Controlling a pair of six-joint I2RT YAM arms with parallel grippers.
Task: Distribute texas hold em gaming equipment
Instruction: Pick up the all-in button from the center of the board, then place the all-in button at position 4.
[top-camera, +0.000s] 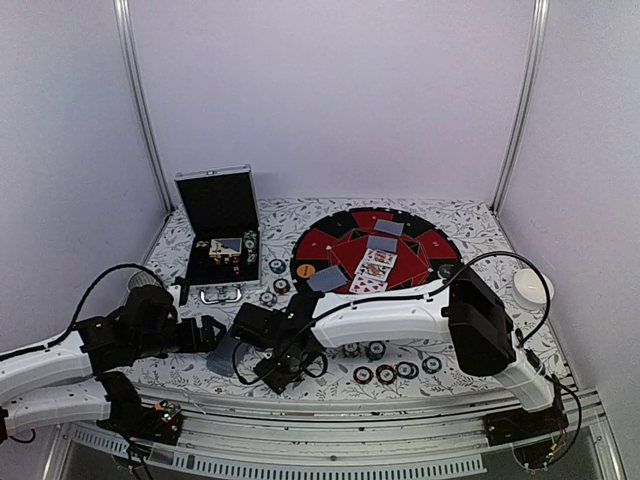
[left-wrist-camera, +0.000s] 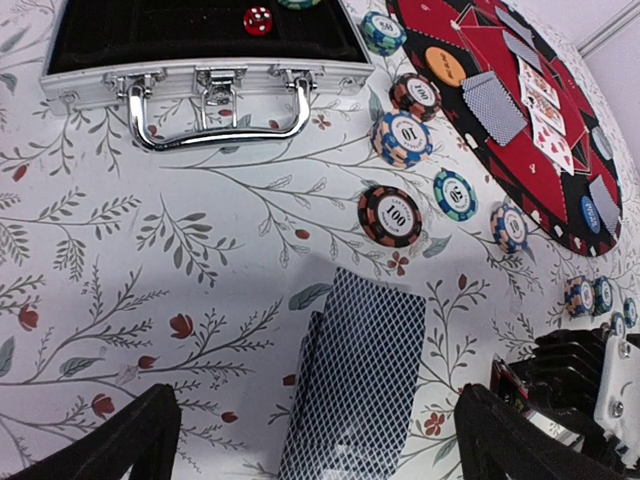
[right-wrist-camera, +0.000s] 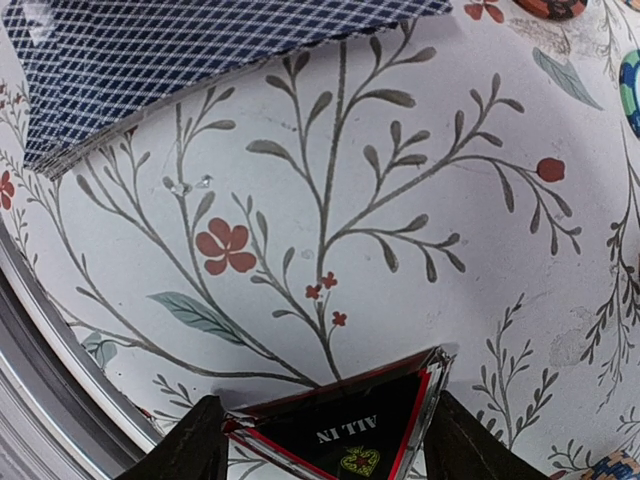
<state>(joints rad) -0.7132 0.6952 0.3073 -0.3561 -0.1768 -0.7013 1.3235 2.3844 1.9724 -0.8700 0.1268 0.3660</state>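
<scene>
Right claw (right-wrist-camera: 322, 420): narrowed about the triangle, with one finger seen at each side and apparently touching. Whether a firm hold is made cannot be told.
Triangle (right-wrist-camera: 345, 432): red-edged and black-faced, lettered "ALL IN". It is found at the near edge of the table (right-wrist-camera: 450, 200), directly between the right claw's fingers. Its broad edge is turned away from the wrist and laid crosswise between them.
Left claw (left-wrist-camera: 315, 425): spread wide, nothing held, hung over the deck.
Deck (left-wrist-camera: 355, 380): blue-backed, slightly fanned, laid face down near the triangle but apart from it. Its long axis is set along the left claw's reach, so its long edges are faced by that claw's fingers.
Nearer arm: the right for the triangle, the left for the deck.
Coming move (judged): the triangle is to be gripped and lifted, then carried far and rightward to the mat. A square meeting of the fingers with its two side corners is judged essential.
Chips (top-camera: 386, 374): a row is set out near right, with others scattered between case and mat.
Case (top-camera: 218, 205): open, placed far left, handle turned toward the arms.
Mat (top-camera: 320, 245): round, red and black, placed far centre. Cards (top-camera: 375, 268) and an orange button (top-camera: 306, 270) are laid on it.
</scene>
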